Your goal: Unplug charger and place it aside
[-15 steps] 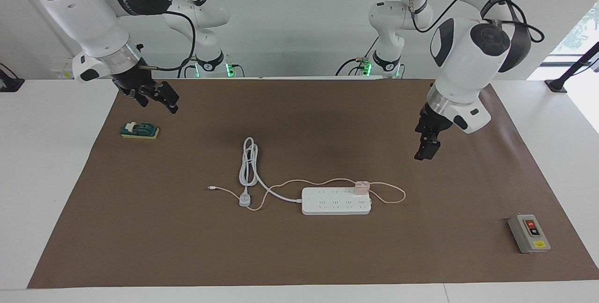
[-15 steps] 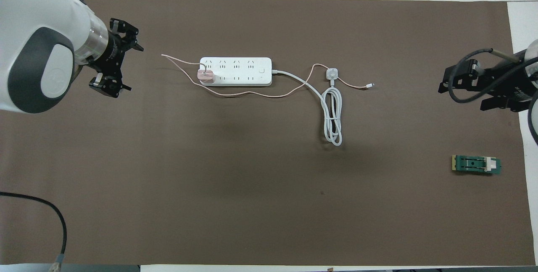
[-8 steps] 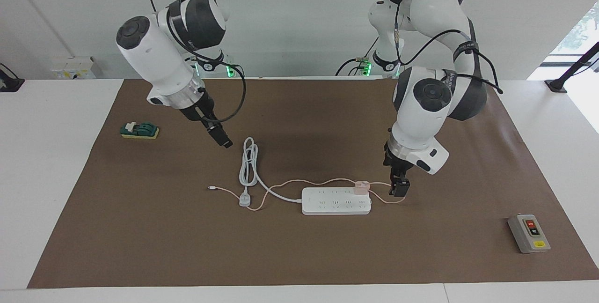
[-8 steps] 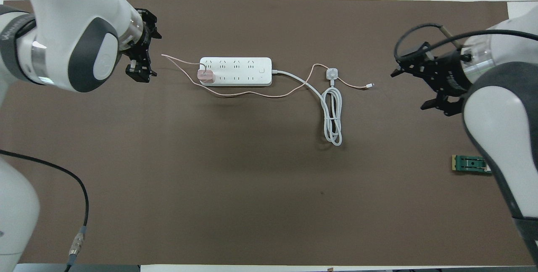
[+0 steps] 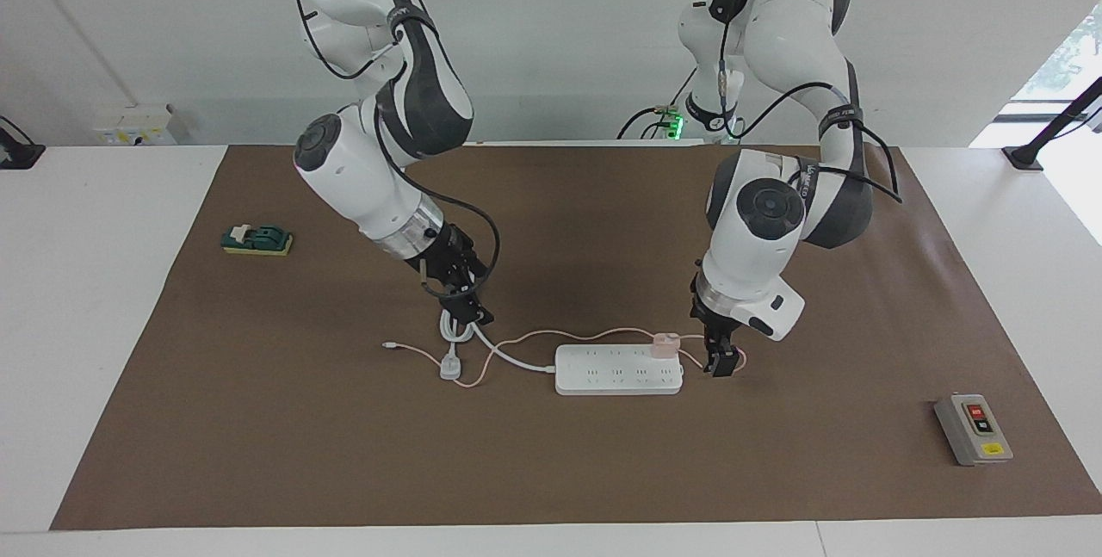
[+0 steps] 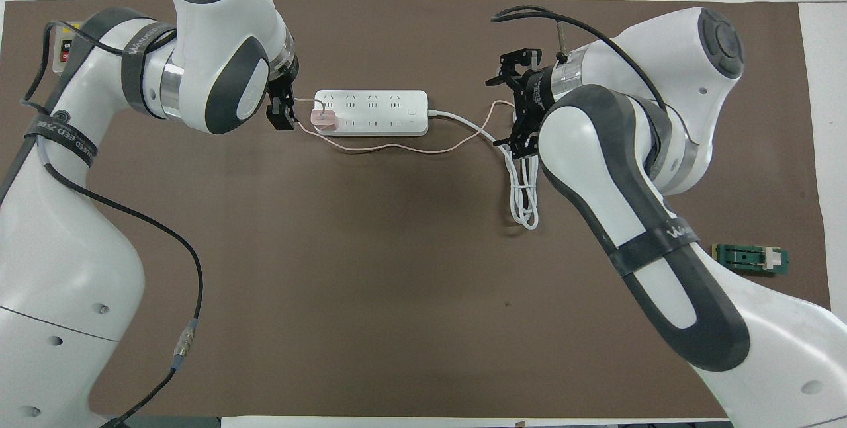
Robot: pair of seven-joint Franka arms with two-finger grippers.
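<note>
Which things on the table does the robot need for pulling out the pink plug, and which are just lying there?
For the job:
- charger, plugged in
- power strip
- left gripper, beside the charger
- right gripper, over the strip's coiled white cord

Just lying about:
- green switch
- grey button box

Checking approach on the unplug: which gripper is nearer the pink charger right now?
Left. The left gripper is low beside the charger, at the power strip's end, not touching it. The right gripper is over the coiled white cord, a strip's length away.
</note>
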